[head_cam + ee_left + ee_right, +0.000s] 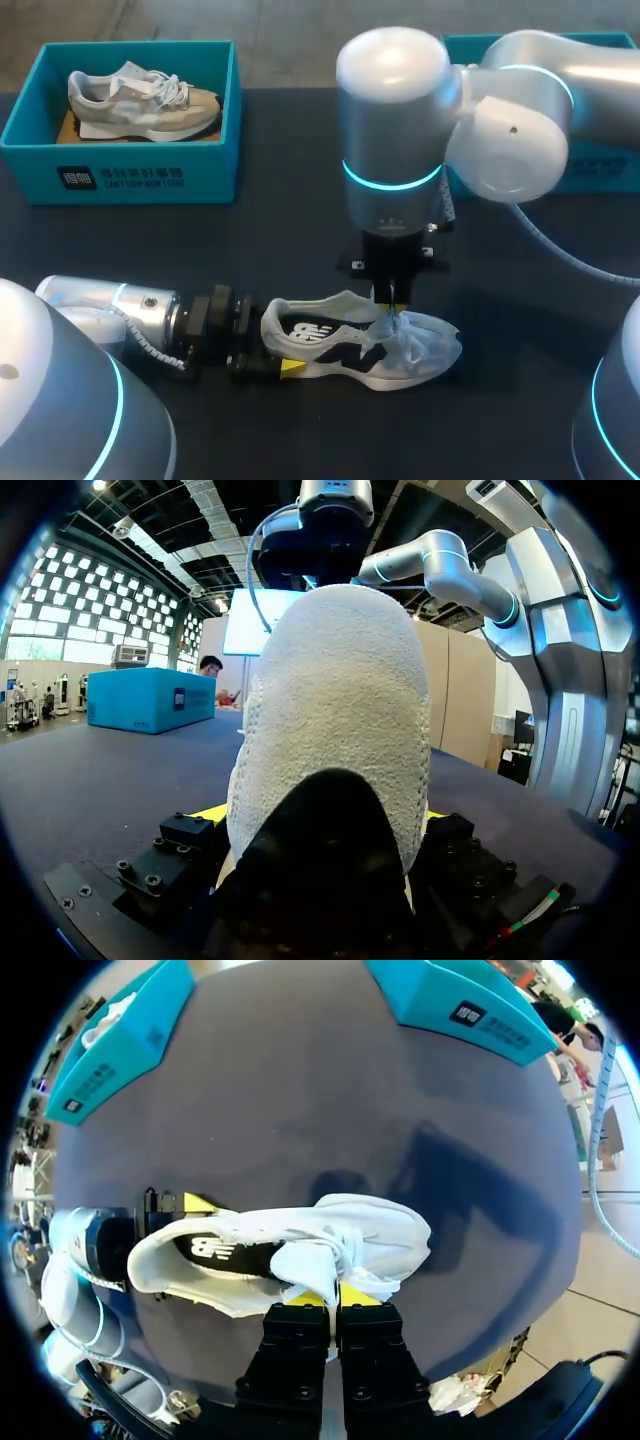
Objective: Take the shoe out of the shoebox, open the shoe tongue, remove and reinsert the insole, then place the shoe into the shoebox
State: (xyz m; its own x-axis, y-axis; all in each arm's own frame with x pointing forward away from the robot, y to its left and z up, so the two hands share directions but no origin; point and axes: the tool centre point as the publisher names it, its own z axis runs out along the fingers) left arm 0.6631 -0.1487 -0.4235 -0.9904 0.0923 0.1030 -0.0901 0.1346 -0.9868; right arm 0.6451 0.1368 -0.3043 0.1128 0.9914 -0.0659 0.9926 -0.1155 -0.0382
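Note:
A white shoe with black side panels (340, 345) stands upright on the dark table (290, 240). My left gripper (278, 352) comes in low from the left, its fingers set wide on both sides of the heel (335, 710). A yellow tip (212, 813) shows beside the heel. From above, my right gripper (333, 1300) has its yellow fingertips (357, 1295) pressed together on the white tongue (312, 1260) among the laces. In the head view that gripper (392, 303) stands upright over the shoe's middle.
A teal shoebox (120, 170) at the back left holds a beige shoe (140, 100). A second teal box (600, 165) sits at the back right, mostly hidden behind my right arm. Bare dark table lies between the boxes and the white shoe.

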